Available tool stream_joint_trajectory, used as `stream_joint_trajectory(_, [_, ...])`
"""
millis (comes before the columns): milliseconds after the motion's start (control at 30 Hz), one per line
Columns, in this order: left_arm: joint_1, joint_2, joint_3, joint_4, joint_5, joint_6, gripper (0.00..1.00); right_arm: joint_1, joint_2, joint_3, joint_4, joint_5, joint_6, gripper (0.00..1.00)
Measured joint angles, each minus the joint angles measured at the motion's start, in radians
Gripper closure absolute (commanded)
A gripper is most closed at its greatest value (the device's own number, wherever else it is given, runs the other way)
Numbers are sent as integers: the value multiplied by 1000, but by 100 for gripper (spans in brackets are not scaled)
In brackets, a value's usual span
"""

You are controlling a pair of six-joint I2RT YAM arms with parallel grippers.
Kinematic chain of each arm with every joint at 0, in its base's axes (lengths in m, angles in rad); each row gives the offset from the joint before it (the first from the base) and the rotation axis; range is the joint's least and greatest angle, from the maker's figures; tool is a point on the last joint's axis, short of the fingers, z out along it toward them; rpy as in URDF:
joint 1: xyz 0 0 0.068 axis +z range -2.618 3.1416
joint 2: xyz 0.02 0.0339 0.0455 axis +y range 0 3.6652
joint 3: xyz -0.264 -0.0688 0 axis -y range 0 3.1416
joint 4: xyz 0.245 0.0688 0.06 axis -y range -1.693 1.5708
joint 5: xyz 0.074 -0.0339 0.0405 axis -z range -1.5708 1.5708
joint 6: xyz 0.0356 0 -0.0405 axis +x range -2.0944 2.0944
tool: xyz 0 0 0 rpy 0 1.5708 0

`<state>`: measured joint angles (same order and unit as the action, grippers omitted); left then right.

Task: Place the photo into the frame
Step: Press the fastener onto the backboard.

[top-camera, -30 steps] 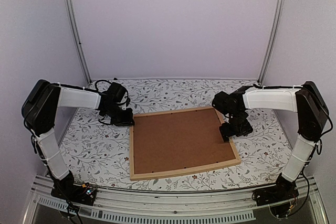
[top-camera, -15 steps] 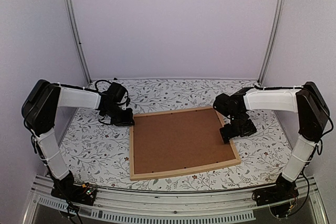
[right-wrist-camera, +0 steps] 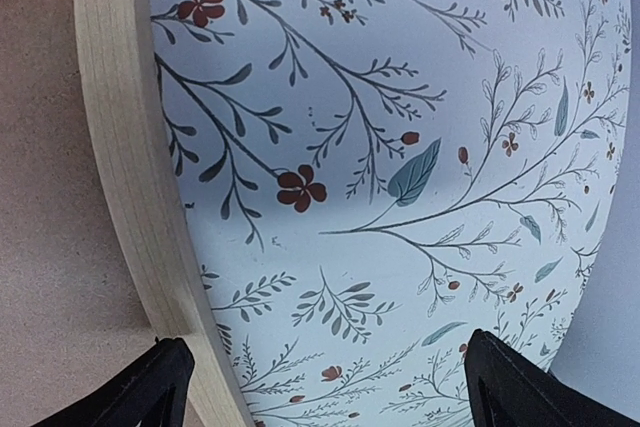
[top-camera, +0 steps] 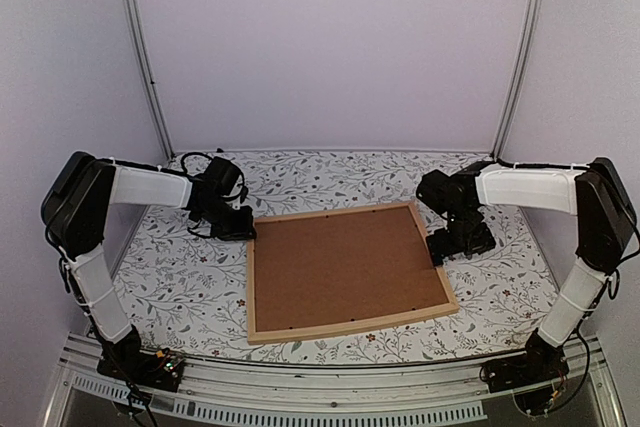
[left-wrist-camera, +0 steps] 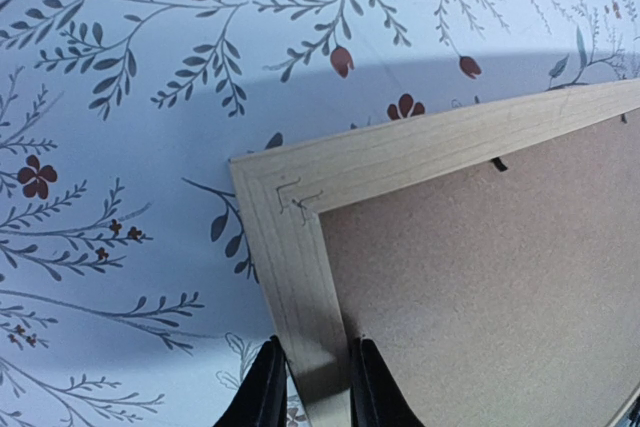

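The frame (top-camera: 350, 328) of light wood lies flat on the flowered tablecloth, back side up, with a brown backing board (top-camera: 340, 267) filling it. The photo is hidden. My left gripper (top-camera: 247, 230) is at the frame's far left corner. In the left wrist view it (left-wrist-camera: 312, 367) is shut across the left wooden bar (left-wrist-camera: 290, 247). My right gripper (top-camera: 462, 244) hangs open over the frame's right bar (right-wrist-camera: 130, 147). One finger (right-wrist-camera: 150, 387) sits over that bar's inner edge, the other finger (right-wrist-camera: 510, 377) over bare cloth.
The flowered tablecloth (top-camera: 180, 277) covers the table around the frame. Pale walls and two metal uprights (top-camera: 145, 57) close off the back and sides. The arm bases stand on a rail (top-camera: 320, 402) at the near edge.
My right gripper has slid right, one finger still over the frame's right bar, and opened wider. The left gripper and the frame have not moved.
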<state>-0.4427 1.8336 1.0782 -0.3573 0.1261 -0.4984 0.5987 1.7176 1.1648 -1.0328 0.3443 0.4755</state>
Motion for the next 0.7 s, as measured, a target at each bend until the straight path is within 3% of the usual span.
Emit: stream_joint_trajectory(700, [0,0,0,0,0,0,81,7,8,-29,32,-15,-8,3])
